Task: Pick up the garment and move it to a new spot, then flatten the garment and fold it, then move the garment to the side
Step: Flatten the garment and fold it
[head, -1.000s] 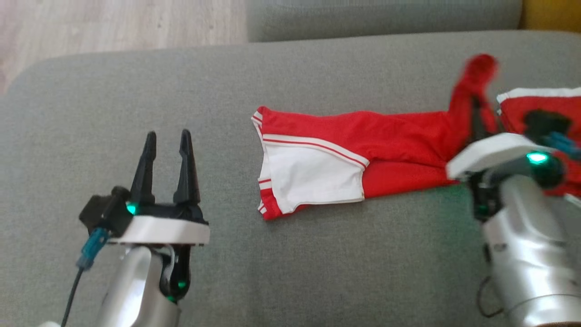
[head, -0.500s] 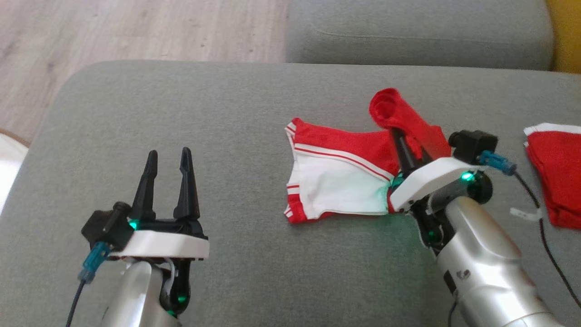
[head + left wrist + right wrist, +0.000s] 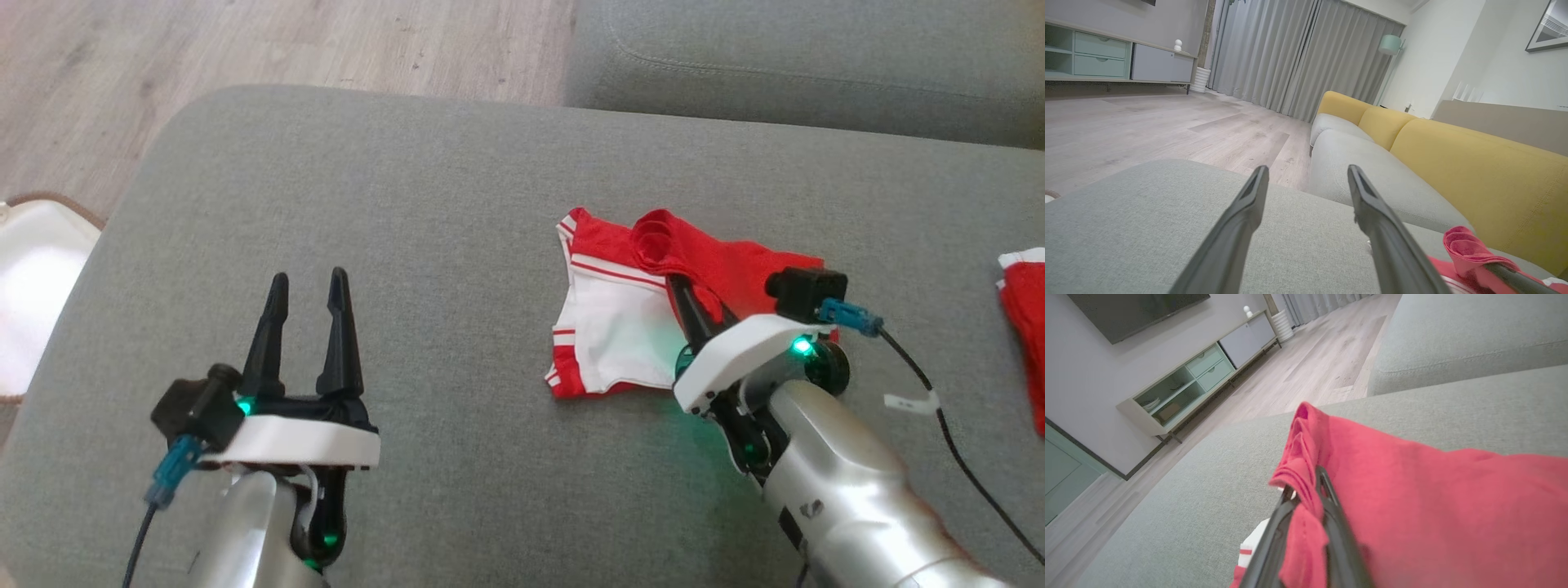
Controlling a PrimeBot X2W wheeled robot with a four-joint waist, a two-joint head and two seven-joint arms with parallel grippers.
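Note:
The garment (image 3: pixel 612 327), red with a white panel and striped trim, lies on the grey sofa seat (image 3: pixel 424 212). Its red end is doubled back over the rest. My right gripper (image 3: pixel 671 278) is shut on that raised red fold, just above the white panel. In the right wrist view the two dark fingers of the right gripper (image 3: pixel 1306 482) pinch a bunched edge of the garment (image 3: pixel 1412 490). My left gripper (image 3: pixel 308 282) hovers open and empty over bare cushion, well left of the cloth. In the left wrist view the left gripper (image 3: pixel 1308 167) is spread wide, with the garment (image 3: pixel 1466 249) at the lower right.
A second red and white cloth (image 3: pixel 1024 327) lies at the seat's right edge. A grey back cushion (image 3: pixel 816 65) runs behind, with a yellow backrest (image 3: pixel 1474 163) beyond. Wooden floor (image 3: pixel 245 49) and a white object (image 3: pixel 33 286) sit to the left. A black cable (image 3: pixel 947 425) trails from my right wrist.
My right gripper has carried the garment's red end leftward, doubling it over the white part. The head camera has also shifted. The left arm has moved a little.

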